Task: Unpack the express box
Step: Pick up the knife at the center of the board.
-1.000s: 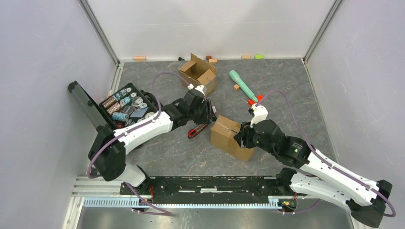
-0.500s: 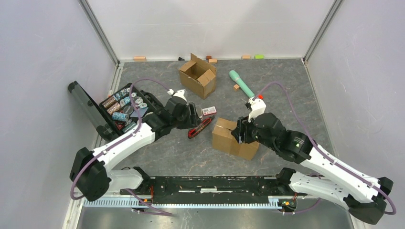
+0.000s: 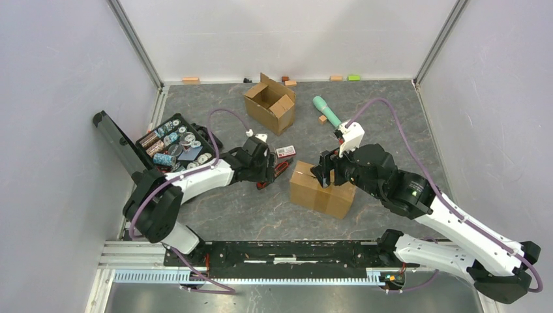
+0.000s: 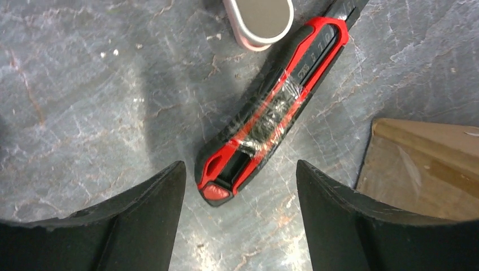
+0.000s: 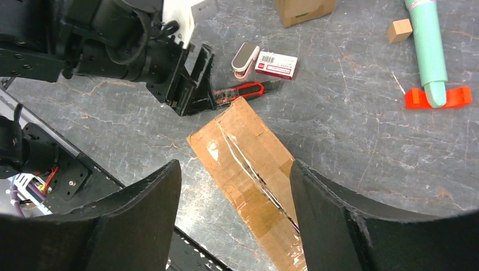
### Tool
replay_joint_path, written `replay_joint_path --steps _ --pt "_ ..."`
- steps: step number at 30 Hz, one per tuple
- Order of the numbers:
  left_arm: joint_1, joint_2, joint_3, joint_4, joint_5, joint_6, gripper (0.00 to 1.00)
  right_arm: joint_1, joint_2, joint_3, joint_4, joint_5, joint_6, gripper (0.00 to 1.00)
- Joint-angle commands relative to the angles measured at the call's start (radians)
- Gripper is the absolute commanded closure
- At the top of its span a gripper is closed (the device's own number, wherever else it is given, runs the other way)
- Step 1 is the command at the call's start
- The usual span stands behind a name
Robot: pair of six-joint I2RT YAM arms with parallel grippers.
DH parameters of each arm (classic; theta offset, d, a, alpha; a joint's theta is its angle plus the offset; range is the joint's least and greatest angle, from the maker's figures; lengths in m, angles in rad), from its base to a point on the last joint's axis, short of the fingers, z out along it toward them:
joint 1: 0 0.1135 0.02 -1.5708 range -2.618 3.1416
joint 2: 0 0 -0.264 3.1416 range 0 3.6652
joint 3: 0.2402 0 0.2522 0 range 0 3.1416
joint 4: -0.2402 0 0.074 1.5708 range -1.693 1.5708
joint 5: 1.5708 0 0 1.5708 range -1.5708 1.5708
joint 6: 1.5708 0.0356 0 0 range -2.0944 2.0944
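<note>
The utility knife (image 4: 271, 113) is black with bright red edging and a glossy clear wrap round its middle; the table (image 3: 248, 212) is dark grey stone-patterned with pale, rust-tinged veins. The express box (image 5: 243, 152) is plain brown cardboard with shiny clear tape along its seam. The tube (image 5: 427, 45) is mint green, its holder (image 5: 415, 99) orange-red, the small packet (image 5: 277, 64) white and red with a barcode

Tight at the centre of the overhead view: utility knife (image 4: 277, 107) under the spread left gripper (image 4: 237, 175), red-and-white packet (image 3: 284, 152) just beyond, taped box (image 3: 321, 189) close at right. Over the box, right gripper (image 5: 234, 169) in the way. Bare floor along the bottom and right. Upper middle cluttered by open carton (image 3: 269, 103) and green tube (image 3: 328, 112); left edge by open case (image 3: 171, 145).
</note>
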Motion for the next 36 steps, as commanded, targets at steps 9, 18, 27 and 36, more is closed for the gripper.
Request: replay_joint_path --steps 9,18,27,36 --pt "-0.093 0.24 0.14 0.07 -0.161 0.16 0.28 -0.017 -0.052 -0.035 0.083 0.02 -0.081 0.23" --pt "-0.093 0.164 0.054 0.09 -0.125 0.104 0.87 -0.027 -0.036 -0.014 0.1 -0.001 -0.092 0.25" --pt "-0.092 -0.166 -0.01 0.073 -0.019 0.067 0.94 -0.029 0.018 0.017 0.125 0.002 -0.051 0.26" --pt "-0.093 -0.413 0.019 0.091 0.077 -0.062 0.94 -0.029 0.108 0.003 0.354 -0.023 0.098 0.26"
